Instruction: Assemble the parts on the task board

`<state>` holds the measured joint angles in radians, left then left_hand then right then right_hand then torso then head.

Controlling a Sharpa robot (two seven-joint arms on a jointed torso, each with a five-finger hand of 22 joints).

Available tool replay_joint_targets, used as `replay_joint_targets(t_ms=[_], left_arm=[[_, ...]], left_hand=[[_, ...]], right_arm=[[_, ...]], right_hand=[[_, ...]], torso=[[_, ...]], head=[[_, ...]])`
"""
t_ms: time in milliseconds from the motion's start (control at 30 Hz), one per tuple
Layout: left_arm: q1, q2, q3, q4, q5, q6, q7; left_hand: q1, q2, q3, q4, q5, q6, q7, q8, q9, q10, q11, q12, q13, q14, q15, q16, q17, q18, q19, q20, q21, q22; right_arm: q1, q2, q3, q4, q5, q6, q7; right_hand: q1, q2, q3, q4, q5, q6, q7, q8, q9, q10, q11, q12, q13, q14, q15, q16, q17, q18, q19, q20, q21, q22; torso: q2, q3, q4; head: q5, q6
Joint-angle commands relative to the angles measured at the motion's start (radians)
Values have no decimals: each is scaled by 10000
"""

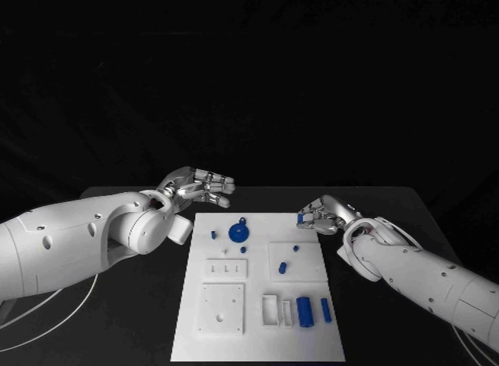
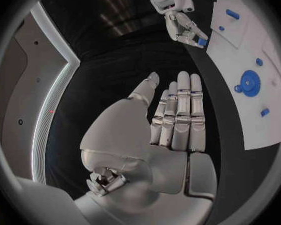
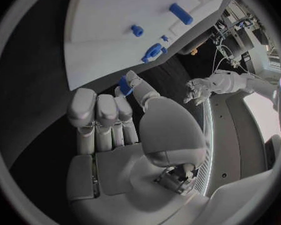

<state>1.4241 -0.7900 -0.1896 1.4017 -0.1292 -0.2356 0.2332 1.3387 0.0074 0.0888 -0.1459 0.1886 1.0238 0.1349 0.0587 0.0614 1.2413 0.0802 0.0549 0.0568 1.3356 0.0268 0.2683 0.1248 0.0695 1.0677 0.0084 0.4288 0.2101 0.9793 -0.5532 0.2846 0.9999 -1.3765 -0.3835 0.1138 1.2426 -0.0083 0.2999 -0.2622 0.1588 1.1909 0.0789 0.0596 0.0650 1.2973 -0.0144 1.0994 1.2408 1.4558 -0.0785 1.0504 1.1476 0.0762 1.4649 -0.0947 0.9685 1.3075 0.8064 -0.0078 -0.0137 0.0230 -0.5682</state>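
Right hand pinches a small blue part at the task board's far right edge, ready for fitting | left hand hovers, fingers apart, empty, off the far left corner.

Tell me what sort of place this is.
Likely a robotics lab test bench: a black table with dark backdrop, a white task board carrying small blue parts, and equipment with cabling nearby.

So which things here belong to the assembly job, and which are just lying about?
Part of the job:
- white board
- blue gear on it
- two blue cylinders near its front edge
- small blue piece pinched in the right hand
- left hand, held off the board with nothing in it

Just lying about:
- black table
- pale cable by the left arm
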Motion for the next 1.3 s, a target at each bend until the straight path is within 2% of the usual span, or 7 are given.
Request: replay_joint_targets(t_ms=[33,333,467,567,767,1033,1300], left_arm=[[8,196,0,-192,-696,125,-1083],[10,1039,-286,-1073,-585,1207,-2742],[10,1406,-414,-1442,-610,1579,-3325],[8,1615,-462,-1645,-739,1568,-3505],[5,1897,-493,-1895,-1238,1468,-3648],[-2,2147,-500,-2036,-1543,1390,-3808],[-19,2292,-500,-2102,-2181,1456,-4033]], left_hand=[[-142,-15,-78,144,-102,216,-117,67,25,428,-169,46,22,384,-195,585,307,-177,266,-146,383,230],[-567,40,-865,1168,-509,1261,-612,60,138,2575,-861,166,133,118,-859,4615,2740,-494,395,-900,2566,1792],[-1193,-64,-1368,1852,-538,1122,-582,134,279,2616,-1005,1720,914,-77,-1065,6483,3616,-458,191,-1112,3900,2829],[-2398,-1391,-425,3494,-967,1078,-776,665,734,2408,-1091,2672,1620,-281,-1122,7671,3982,-346,-177,-1136,4777,3584],[-2392,-1235,-618,3243,610,614,-954,1785,3249,1905,-1186,3600,2404,-568,-1178,8538,3633,-311,-542,-1181,5274,4183],[-2391,-1303,-540,3403,623,463,-995,1599,5188,1754,-1189,3785,2579,-732,-1171,8971,2997,-307,-603,-1165,5254,4449],[-2332,-1225,-613,3200,573,524,-994,1466,5301,1736,-1185,3754,2559,-756,-1166,9006,2880,-306,-604,-1163,5193,4500]], right_arm=[[26,-20,1,418,-627,38,-781],[84,-29,-40,1703,-1345,207,-1941],[136,50,-121,2131,-1538,239,-2269],[160,132,-197,2364,-1652,256,-2426],[178,228,-313,2712,-1835,210,-2743],[183,312,-391,3011,-1938,294,-2988],[207,373,-442,3134,-1984,372,-3120]], right_hand=[[-30,16,43,16,-69,177,-98,30,14,15,-38,50,8,-9,-68,72,19,-62,21,-79,24,1197],[27,-235,343,376,-410,242,-130,30,14,46,-63,29,10,4,-77,28,24,-63,61,-89,-17,1194],[38,-266,445,422,-447,258,-131,30,16,52,-67,33,18,5,-81,19,25,-64,63,-93,-27,1193],[36,-290,517,465,-491,265,-134,31,17,49,-74,22,15,6,-82,4,19,-63,68,-96,-41,1190],[27,-302,543,501,-507,259,-137,30,16,48,-82,14,10,12,-81,2,19,-63,77,-96,-36,1193],[46,-399,666,588,-554,261,-138,29,15,51,-91,-2,4,20,-83,-14,7,-60,93,-97,-39,1196],[54,-393,682,595,-533,261,-137,32,17,53,-90,4,8,19,-83,-20,3,-60,92,-97,-46,1194]], torso=[[-178,-10,-145],[-437,-40,-204],[-533,-47,-245],[-577,-44,-262],[-606,-34,-268],[-599,-43,-273],[-606,-41,-269]], head=[[82,-28],[274,-106],[311,-150],[332,-173],[351,-254],[357,-328],[310,-382]])
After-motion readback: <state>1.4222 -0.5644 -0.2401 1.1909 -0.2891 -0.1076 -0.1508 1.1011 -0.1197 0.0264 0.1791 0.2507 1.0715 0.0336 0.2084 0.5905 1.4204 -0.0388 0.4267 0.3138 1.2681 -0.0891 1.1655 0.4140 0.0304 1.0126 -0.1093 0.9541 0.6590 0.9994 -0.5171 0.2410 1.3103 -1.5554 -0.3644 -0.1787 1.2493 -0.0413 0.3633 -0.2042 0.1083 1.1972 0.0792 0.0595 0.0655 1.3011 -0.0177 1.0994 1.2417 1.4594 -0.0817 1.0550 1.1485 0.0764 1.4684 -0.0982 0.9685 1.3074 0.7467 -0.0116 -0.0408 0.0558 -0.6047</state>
